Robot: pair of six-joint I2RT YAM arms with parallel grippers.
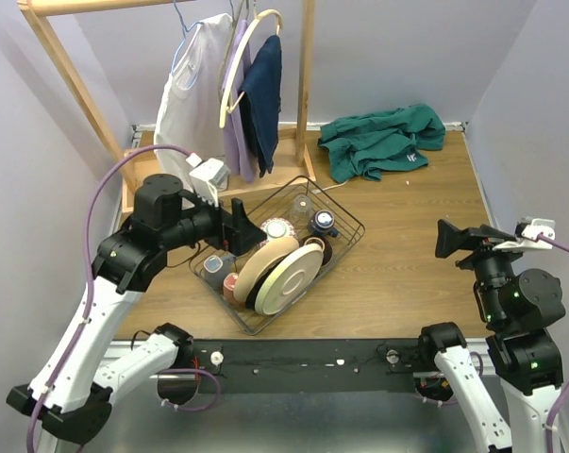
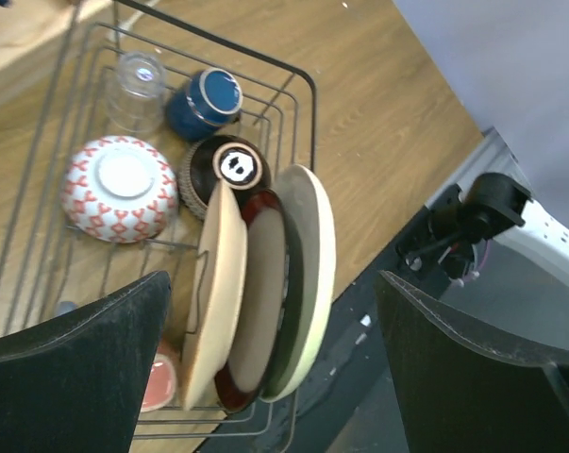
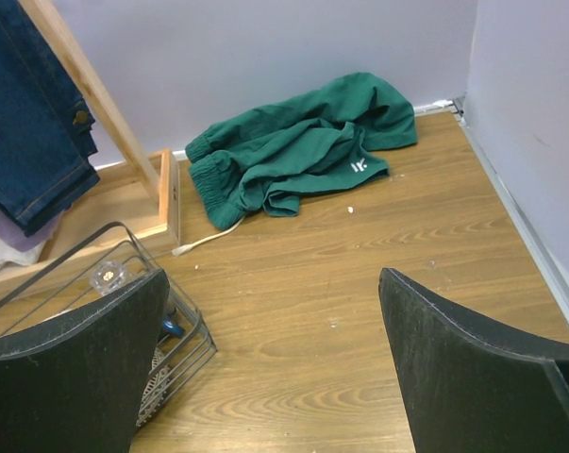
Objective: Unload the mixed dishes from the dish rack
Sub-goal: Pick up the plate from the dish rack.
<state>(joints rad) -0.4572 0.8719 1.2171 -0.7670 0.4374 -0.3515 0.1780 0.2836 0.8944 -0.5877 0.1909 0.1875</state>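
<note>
Plainly the unloading is at its opening pick: the dish rack (image 1: 348,232) — thin black wire with flared sides — sits full at the left-centre of the wooden table (image 1: 407,274). Glossy round cream plates (image 2: 265,302) stand on edge beside an upturned patterned bowl (image 2: 122,189) and a clear glass cup (image 2: 138,90). The left gripper (image 1: 237,222) hangs over it, jaws spread and empty, and next probably needs to drop astride one plate's rim — the right gripper (image 1: 446,238) sits well apart, likewise released.

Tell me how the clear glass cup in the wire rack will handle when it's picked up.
The clear glass cup is probably slippery: its wall looks smooth and glossy. Being glass, it is likely fragile, so squeeze gently. It stands on end in the black wire dish rack and, being round, may roll if tipped.
</note>
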